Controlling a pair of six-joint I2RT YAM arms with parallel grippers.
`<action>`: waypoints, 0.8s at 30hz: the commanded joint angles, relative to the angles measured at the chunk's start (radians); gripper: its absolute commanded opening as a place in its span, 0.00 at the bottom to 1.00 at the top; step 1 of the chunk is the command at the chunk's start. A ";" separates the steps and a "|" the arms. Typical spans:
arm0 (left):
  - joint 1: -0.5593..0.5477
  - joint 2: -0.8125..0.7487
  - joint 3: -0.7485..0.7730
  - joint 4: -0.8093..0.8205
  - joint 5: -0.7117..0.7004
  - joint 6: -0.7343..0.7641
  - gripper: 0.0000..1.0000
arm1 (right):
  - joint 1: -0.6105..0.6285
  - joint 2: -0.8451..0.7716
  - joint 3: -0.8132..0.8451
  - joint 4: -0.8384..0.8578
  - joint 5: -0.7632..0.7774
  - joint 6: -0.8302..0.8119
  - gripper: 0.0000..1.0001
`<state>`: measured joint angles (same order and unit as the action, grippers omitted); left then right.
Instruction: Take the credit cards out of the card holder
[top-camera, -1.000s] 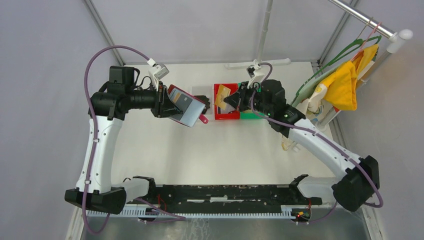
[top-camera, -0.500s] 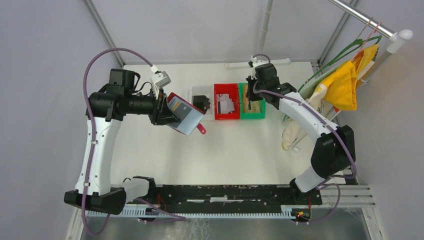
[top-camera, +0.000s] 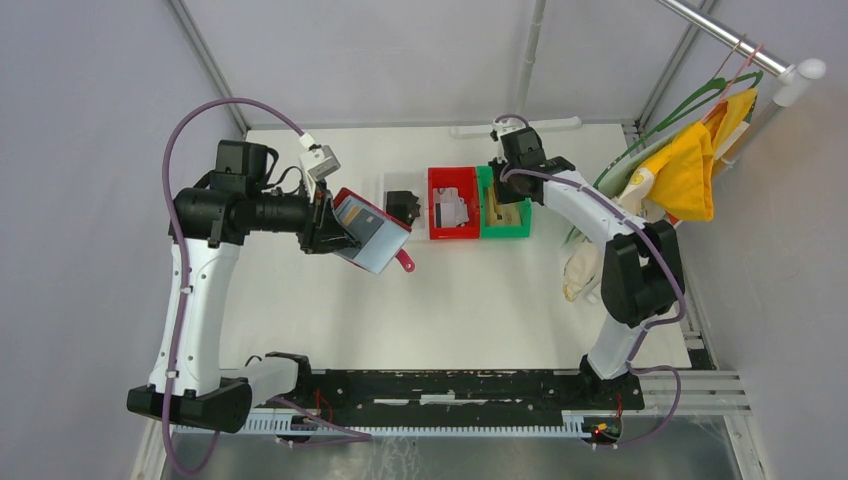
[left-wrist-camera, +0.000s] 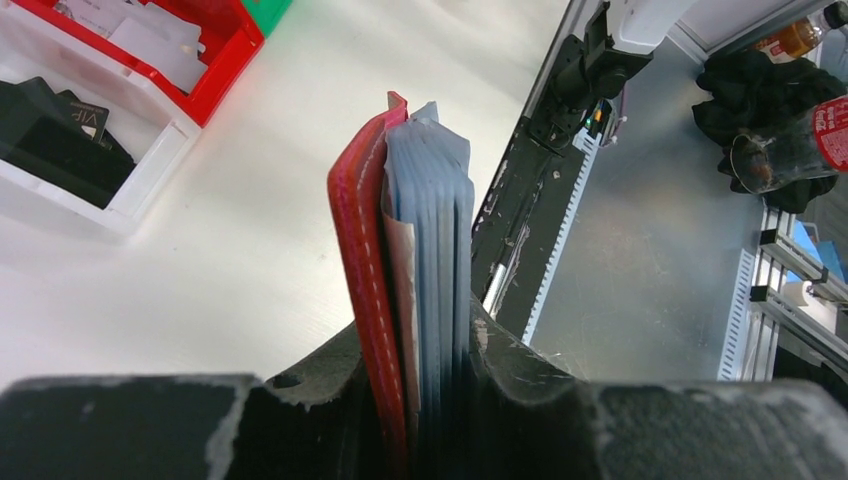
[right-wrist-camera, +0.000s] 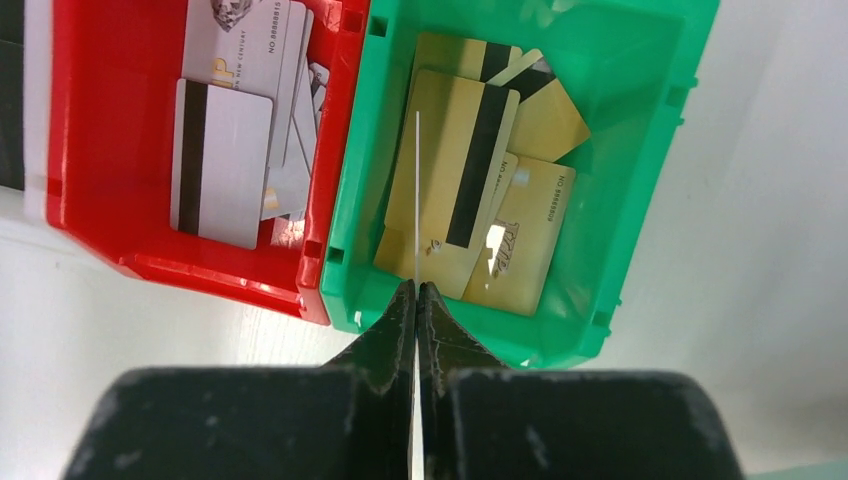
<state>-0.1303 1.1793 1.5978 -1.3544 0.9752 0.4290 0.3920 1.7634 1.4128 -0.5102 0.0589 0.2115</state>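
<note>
Right end effector (right-wrist-camera: 416, 287) pinches an edge-on credit card (right-wrist-camera: 416, 180), seen only wrist-side.

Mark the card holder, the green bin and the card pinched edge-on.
card holder (left-wrist-camera: 358, 250): left wrist view, red outer cover.
green bin (right-wrist-camera: 645, 170): right wrist view, right wall.
pinched card (right-wrist-camera: 417, 200): right wrist view, thin upper edge.
</note>
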 joint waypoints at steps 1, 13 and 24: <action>0.003 -0.032 0.040 -0.009 0.103 0.075 0.02 | -0.004 0.044 0.064 0.014 -0.032 -0.008 0.00; 0.003 0.010 0.022 0.002 0.495 -0.029 0.02 | 0.016 -0.045 -0.028 0.115 0.054 0.018 0.51; 0.003 -0.034 -0.020 0.112 0.342 -0.089 0.02 | 0.118 -0.409 -0.131 0.273 -0.139 0.018 0.83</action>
<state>-0.1303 1.1893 1.5913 -1.3079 1.3582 0.3637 0.4984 1.5185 1.3346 -0.3882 0.0879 0.2203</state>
